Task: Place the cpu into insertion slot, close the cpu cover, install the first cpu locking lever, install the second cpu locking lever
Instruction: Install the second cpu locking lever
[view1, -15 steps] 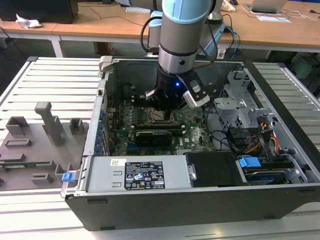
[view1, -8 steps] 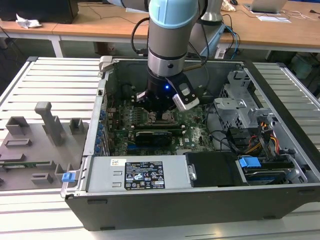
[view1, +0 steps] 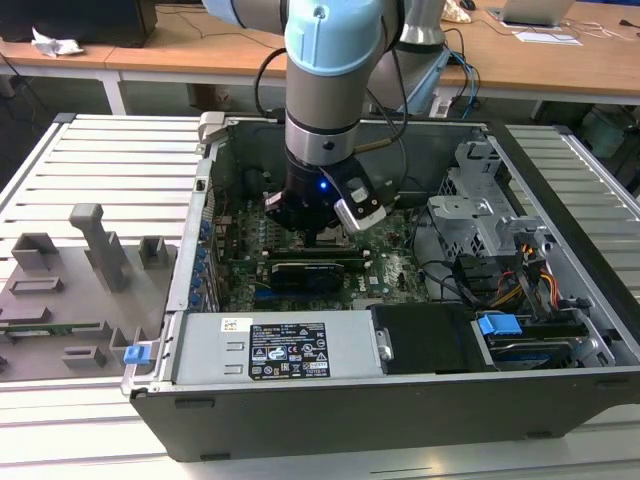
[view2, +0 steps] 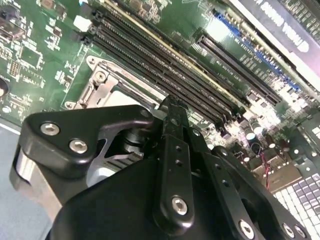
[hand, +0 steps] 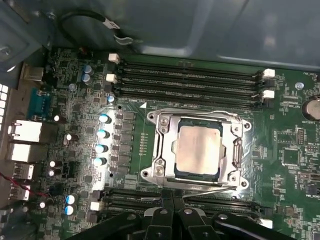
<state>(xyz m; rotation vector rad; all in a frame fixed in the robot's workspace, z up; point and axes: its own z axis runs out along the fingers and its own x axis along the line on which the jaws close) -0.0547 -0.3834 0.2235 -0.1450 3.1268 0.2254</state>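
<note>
The cpu (hand: 198, 150) lies silver face up in its socket on the green motherboard. The cpu cover (hand: 161, 145), a thin metal frame, lies flat around it with the chip showing through its square window. A thin metal locking lever (hand: 210, 187) runs along the socket edge nearest my gripper. My gripper (hand: 172, 196) is shut with nothing between its fingers, its tips right at that lever. In the second wrist view the gripper (view2: 171, 107) hangs just over the socket frame (view2: 107, 82). In the exterior view the gripper (view1: 322, 235) is low inside the open computer case.
Memory slots (hand: 190, 80) run along the socket's far side and more lie under the fingers. A row of capacitors (hand: 102, 132) stands beside the socket. A long black card (view1: 305, 272), the power supply (view1: 280, 350) and a drive cage (view1: 480, 200) surround the work area.
</note>
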